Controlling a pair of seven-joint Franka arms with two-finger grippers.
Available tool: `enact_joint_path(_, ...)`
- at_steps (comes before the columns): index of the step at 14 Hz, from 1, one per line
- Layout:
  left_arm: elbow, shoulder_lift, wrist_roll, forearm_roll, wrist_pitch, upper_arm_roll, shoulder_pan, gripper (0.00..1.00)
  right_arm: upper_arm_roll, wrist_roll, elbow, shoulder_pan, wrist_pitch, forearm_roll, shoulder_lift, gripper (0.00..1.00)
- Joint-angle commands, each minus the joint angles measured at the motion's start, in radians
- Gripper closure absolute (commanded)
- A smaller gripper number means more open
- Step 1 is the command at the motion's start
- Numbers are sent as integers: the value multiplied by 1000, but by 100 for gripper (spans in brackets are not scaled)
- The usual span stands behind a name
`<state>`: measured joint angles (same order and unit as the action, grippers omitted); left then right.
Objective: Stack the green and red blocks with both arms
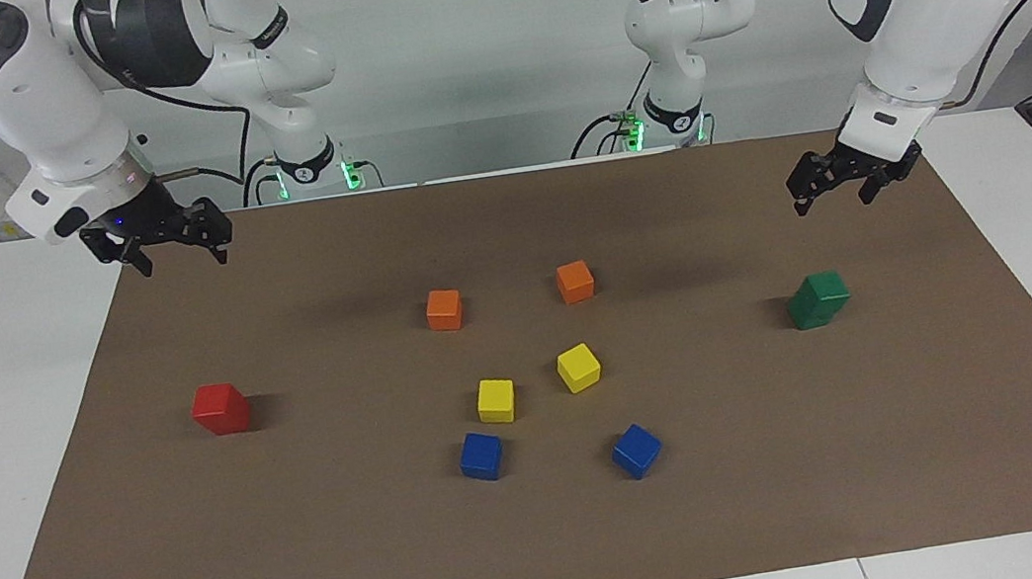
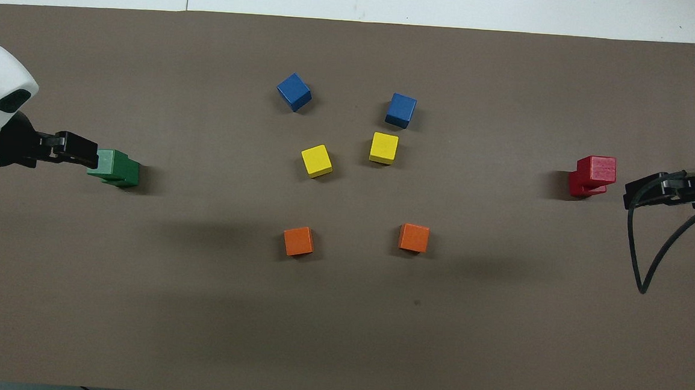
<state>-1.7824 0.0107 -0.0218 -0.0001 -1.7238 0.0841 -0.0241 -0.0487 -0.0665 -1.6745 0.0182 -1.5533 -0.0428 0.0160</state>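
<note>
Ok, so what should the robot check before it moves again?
1. Green stack: two blocks, one on the other, standing. Ok.
2. Red stack: two blocks, standing. Ok.
3. Left gripper: jaws open, empty, up in the air, clear of the green stack. Ok.
4. Right gripper: jaws open, empty, up in the air, clear of the red stack. Ok.
5. Orange blocks, yellow blocks and blue blocks: single, well apart from both stacks. Ok.
6. Top blocks sitting square on the bottom ones: no.
</note>
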Motion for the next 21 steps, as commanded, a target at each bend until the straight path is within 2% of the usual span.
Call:
enact_joint_path(1, 139, -40, -42, -17, 139, -18, 33, 0, 7, -18, 62, -11, 41, -16, -27, 0)
enact_joint_path(2, 194, -52, -64, -15, 173, -17, 35, 0, 7, -18, 62, -11, 41, -14, -28, 0)
enact_joint_path(3, 204, -52, -66, -14, 178, -15, 41, 0, 7, -18, 67, -11, 42, -14, -30, 0)
enact_joint_path(9, 160, -31, -78, -12, 164, -18, 76, 0, -19, -21, 58, 8, 29, 3, -27, 0)
enact_joint_path(12, 141, -26, -69, -12, 121, -18, 66, 0, -60, -19, 56, 58, 16, 7, -24, 0)
enact_joint_path(21, 143, -23, -76, -12, 122, -20, 64, 0, -62, -22, 58, 57, 19, 9, -19, 0)
